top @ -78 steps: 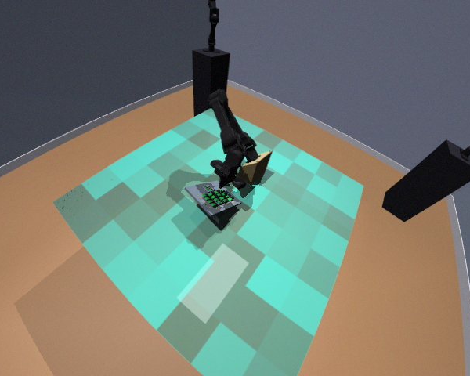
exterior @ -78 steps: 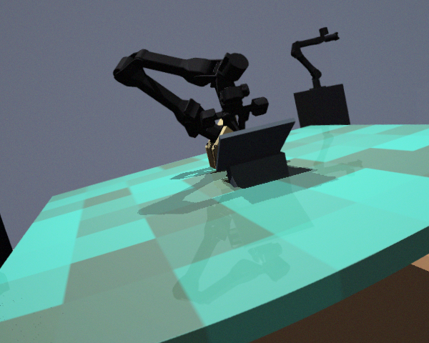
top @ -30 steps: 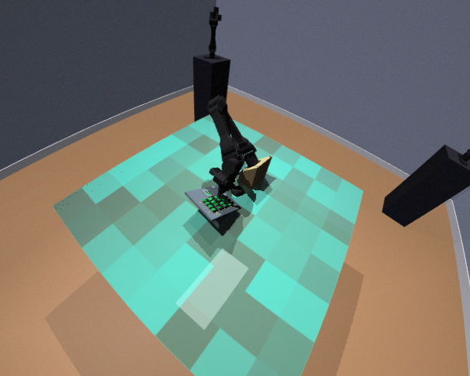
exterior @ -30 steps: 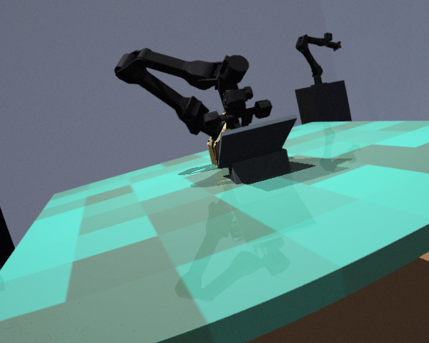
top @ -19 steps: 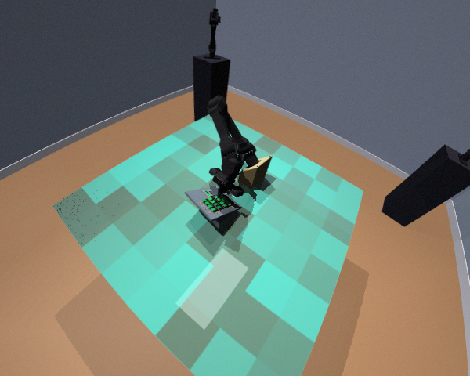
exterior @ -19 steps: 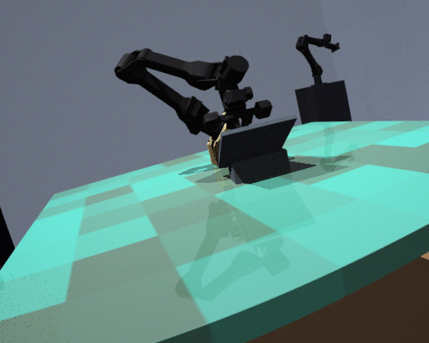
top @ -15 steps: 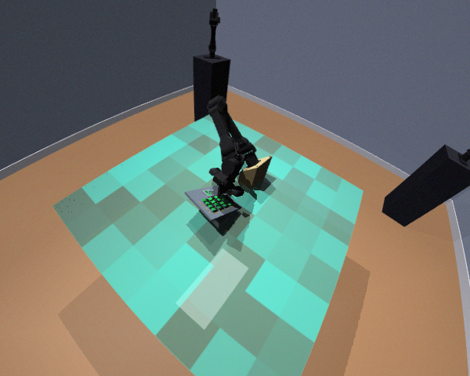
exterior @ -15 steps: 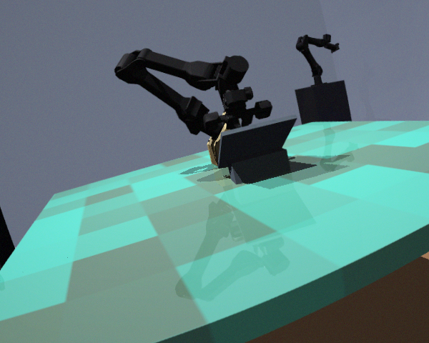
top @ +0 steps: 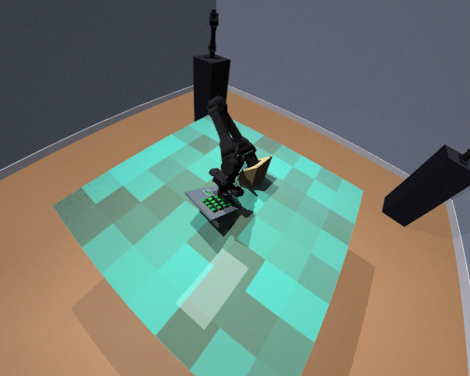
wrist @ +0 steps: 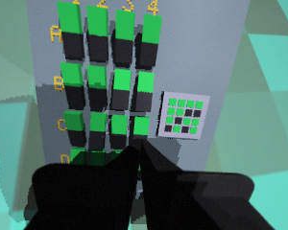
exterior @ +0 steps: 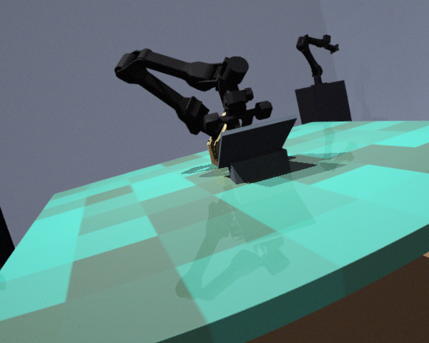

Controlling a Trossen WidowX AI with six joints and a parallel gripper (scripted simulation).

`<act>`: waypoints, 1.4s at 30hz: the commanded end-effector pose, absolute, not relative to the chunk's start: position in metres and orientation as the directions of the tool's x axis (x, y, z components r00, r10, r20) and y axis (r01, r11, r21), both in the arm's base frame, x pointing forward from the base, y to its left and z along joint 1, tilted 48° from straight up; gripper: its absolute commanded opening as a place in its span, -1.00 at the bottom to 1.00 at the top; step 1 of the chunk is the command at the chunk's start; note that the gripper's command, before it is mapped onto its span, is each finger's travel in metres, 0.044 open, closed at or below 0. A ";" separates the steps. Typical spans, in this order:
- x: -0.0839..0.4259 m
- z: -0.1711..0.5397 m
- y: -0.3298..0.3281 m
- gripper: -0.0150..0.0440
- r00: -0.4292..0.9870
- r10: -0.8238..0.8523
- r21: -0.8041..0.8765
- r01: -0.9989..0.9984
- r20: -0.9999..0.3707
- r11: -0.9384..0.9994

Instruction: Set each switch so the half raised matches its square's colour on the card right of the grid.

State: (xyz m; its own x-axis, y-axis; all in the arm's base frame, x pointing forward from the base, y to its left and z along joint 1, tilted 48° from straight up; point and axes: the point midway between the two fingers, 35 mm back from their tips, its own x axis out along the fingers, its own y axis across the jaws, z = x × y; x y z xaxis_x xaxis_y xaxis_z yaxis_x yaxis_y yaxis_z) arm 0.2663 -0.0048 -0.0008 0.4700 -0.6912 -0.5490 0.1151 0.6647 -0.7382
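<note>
The tilted grey panel (top: 194,196) (exterior: 255,140) (wrist: 197,38) bears a switch grid, rows A to D and columns 1 to 4. The small card (top: 207,192) (wrist: 183,115) shows, far row first: all green; green, green, dark, dark; green, dark, green, green; dark, green, dark, green. Switches B3 (wrist: 121,88) and B4 (wrist: 145,83) have brighter green halves and lighter dark halves than B1 and B2, as if tilted the other way. My gripper (wrist: 140,143) is shut and empty, its tips at the near edge of switch C4 (wrist: 141,126). Row D is mostly hidden by the fingers; contact is unclear.
A tan wedge-shaped block (top: 256,174) (exterior: 213,149) stands near my gripper, beside the panel. A dark support holds the panel up from the teal chequered table (top: 211,279) (exterior: 266,229). Other arms stand on dark pedestals (top: 211,81) (exterior: 324,103) beyond the table.
</note>
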 end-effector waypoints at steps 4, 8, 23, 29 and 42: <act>0.266 -0.002 -0.006 -0.49 0.469 -0.689 -0.738 0.110 -0.552 0.666; 0.262 0.004 0.006 -0.49 0.464 -0.687 -0.733 0.111 -0.559 0.671; 0.227 0.016 0.049 -0.49 0.444 -0.692 -0.733 0.105 -0.570 0.672; 0.206 -0.011 0.058 -0.49 0.444 -0.693 -0.734 0.107 -0.568 0.670; 0.222 -0.032 0.032 -0.49 0.468 -0.687 -0.735 0.109 -0.556 0.669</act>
State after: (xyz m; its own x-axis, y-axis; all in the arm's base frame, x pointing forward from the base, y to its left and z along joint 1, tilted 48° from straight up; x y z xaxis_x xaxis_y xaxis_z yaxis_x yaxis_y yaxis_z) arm 0.2214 0.0355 -0.0303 0.4647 -0.6842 -0.5620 0.1113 0.6748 -0.7296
